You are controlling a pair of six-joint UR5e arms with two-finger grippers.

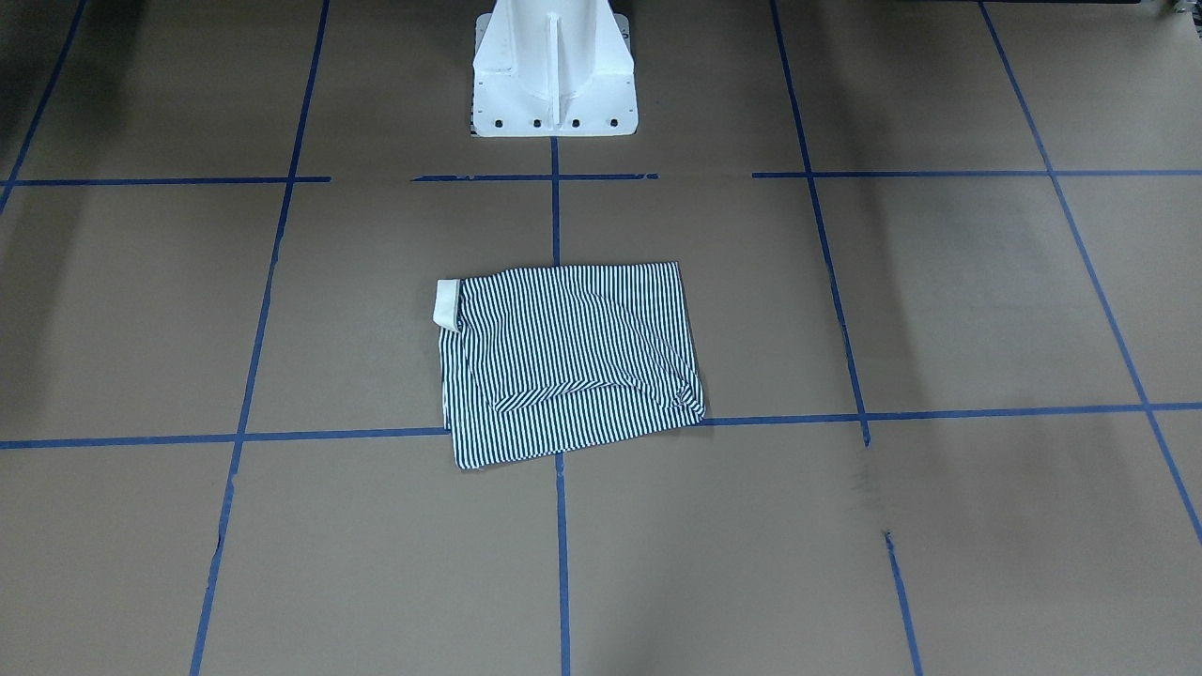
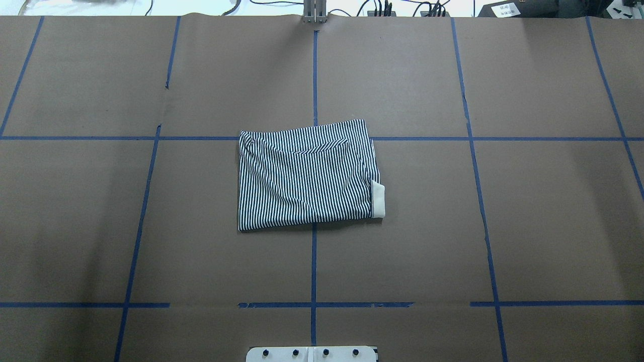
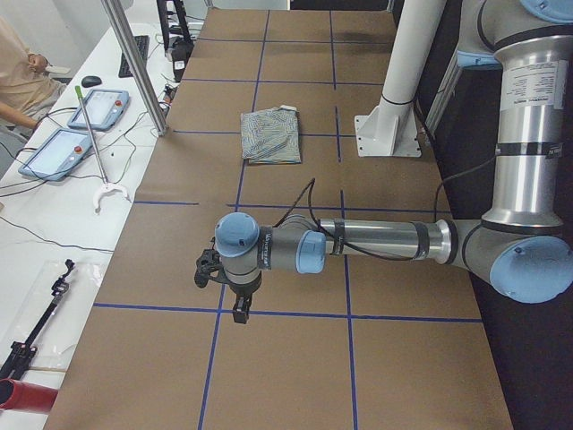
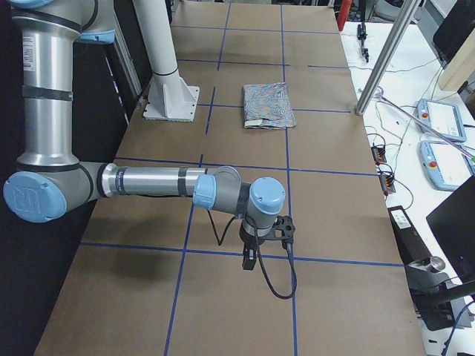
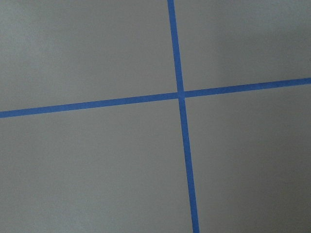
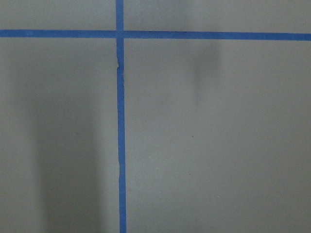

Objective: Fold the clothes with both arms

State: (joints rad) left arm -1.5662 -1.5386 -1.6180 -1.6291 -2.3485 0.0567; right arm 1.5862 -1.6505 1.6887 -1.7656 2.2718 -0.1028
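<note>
Navy-and-white striped polo shirt (image 2: pixel 307 173), folded rectangle, flat on surface (image 2: pixel 503 226); cream collar (image 2: pixel 378 200) at 3 o'clock seen overhead. Grip of left claw (image 3: pixel 235 305), right claw (image 4: pixel 251 259): both holding nothing; whether open or closed, cannot tell.

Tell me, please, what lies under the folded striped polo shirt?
The folded navy-and-white striped polo shirt lies flat on the brown paper-covered table. Blue tape lines run in under its edges; their crossing is covered. Whether anything else lies beneath cannot be seen.

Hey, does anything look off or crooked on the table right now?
The folded shirt lies slightly askew to the blue tape grid, and its cream collar pokes out past one edge. Nothing looks spilled.
</note>
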